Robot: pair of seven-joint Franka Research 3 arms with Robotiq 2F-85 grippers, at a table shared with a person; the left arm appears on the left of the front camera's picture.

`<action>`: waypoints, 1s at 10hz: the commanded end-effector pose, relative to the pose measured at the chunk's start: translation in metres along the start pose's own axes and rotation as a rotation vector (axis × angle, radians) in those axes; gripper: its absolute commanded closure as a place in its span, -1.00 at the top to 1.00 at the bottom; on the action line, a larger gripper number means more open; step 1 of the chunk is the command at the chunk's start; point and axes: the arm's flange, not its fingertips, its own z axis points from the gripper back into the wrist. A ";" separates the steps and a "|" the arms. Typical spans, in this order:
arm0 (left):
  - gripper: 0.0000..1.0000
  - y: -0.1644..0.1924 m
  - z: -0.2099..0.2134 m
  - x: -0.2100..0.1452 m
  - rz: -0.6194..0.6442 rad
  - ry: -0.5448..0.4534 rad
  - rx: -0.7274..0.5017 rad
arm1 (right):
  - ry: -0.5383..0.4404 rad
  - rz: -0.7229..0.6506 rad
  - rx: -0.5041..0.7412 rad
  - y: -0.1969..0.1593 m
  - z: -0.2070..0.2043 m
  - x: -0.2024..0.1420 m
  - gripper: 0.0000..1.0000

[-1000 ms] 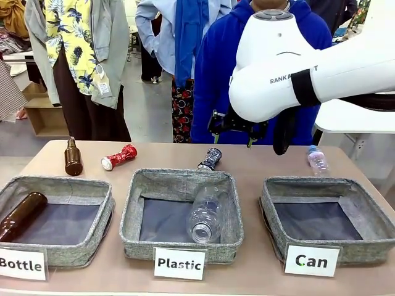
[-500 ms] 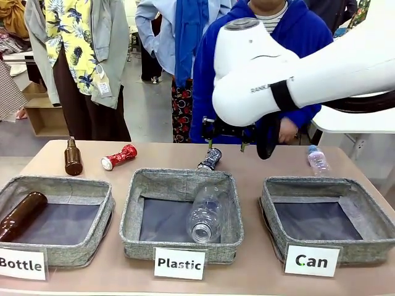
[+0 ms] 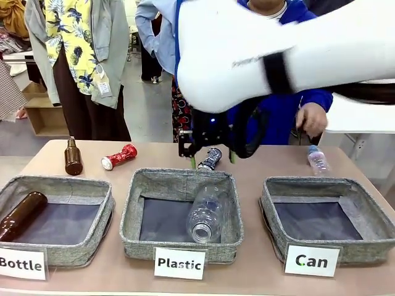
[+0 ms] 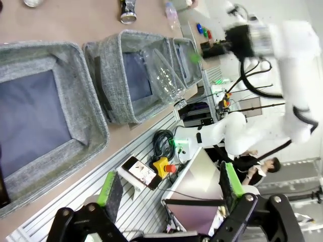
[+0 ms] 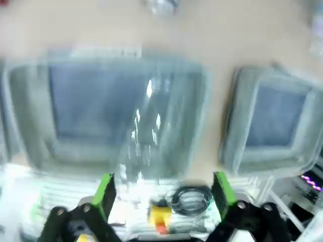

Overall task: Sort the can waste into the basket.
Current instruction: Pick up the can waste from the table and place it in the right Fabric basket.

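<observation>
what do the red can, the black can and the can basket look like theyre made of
Red can: looks like thin metal, glossy red coat with bright glints and a bare silver end. Black can: probably metal too, dark coat with pale print; partly hidden, so less sure. Basket labelled "Can": soft woven grey fabric, matte and flecked, with a smooth dark lining.
</observation>
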 end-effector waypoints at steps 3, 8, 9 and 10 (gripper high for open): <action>1.00 -0.001 0.000 -0.002 0.010 0.004 -0.009 | 0.075 0.115 0.042 -0.062 0.055 -0.099 1.00; 1.00 -0.001 0.000 -0.002 0.010 0.004 -0.009 | -0.043 -0.114 0.205 -0.247 0.077 -0.171 1.00; 1.00 -0.001 0.000 -0.002 0.010 0.004 -0.009 | -0.081 -0.124 0.308 -0.288 0.070 -0.183 1.00; 1.00 -0.001 0.000 -0.002 0.010 0.004 -0.009 | -0.106 -0.172 0.462 -0.338 0.061 -0.194 1.00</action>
